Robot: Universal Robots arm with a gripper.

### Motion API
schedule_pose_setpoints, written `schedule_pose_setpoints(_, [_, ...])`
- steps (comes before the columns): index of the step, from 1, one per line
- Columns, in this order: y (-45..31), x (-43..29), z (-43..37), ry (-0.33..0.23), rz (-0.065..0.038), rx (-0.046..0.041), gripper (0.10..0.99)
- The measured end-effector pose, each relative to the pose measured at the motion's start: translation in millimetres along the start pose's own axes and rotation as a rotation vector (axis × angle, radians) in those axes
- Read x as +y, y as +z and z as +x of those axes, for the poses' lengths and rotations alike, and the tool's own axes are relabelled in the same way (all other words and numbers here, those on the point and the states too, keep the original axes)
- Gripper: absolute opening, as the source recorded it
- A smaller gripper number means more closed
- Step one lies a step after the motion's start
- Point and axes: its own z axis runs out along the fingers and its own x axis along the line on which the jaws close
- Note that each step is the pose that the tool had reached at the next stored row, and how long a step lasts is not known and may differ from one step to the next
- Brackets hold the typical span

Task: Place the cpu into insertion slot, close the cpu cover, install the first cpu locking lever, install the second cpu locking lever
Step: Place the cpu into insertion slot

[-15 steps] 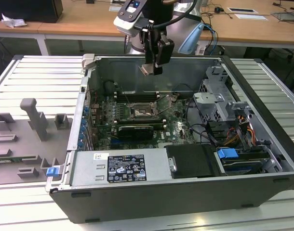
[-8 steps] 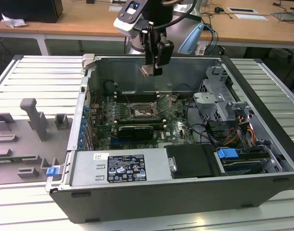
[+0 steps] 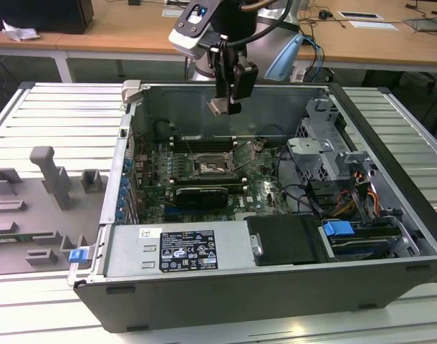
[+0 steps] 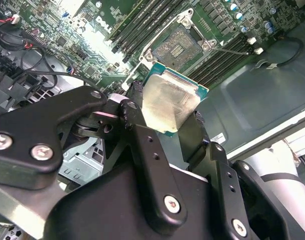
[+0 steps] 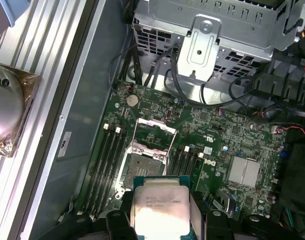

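My gripper (image 3: 228,107) hangs above the open computer case, shut on the cpu (image 3: 221,106), a flat pale silver square with a green edge. In both wrist views the cpu (image 4: 168,102) (image 5: 159,207) sits between the black fingers (image 4: 134,107), held by two opposite edges. The insertion slot (image 3: 207,167) (image 4: 179,43) (image 5: 138,168) lies well below on the green board, its dark centre bare. The cpu cover (image 5: 157,126) is swung open, standing up beside the slot. A thin locking lever (image 3: 241,158) (image 4: 231,50) sticks up next to the socket.
Long black memory slots (image 5: 105,160) flank the socket. A silvery drive cage (image 3: 324,147) with cables fills the case on the exterior view's right. A power supply (image 3: 179,251) lines the near wall. A grey fixture (image 3: 50,179) stands outside the case on the exterior view's left.
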Motion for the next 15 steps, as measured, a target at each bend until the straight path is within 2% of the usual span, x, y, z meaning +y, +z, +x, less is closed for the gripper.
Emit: schedule_pose_setpoints(15, [1.9,-0.1,0.0,0.006,0.000,-0.0004,0.525])
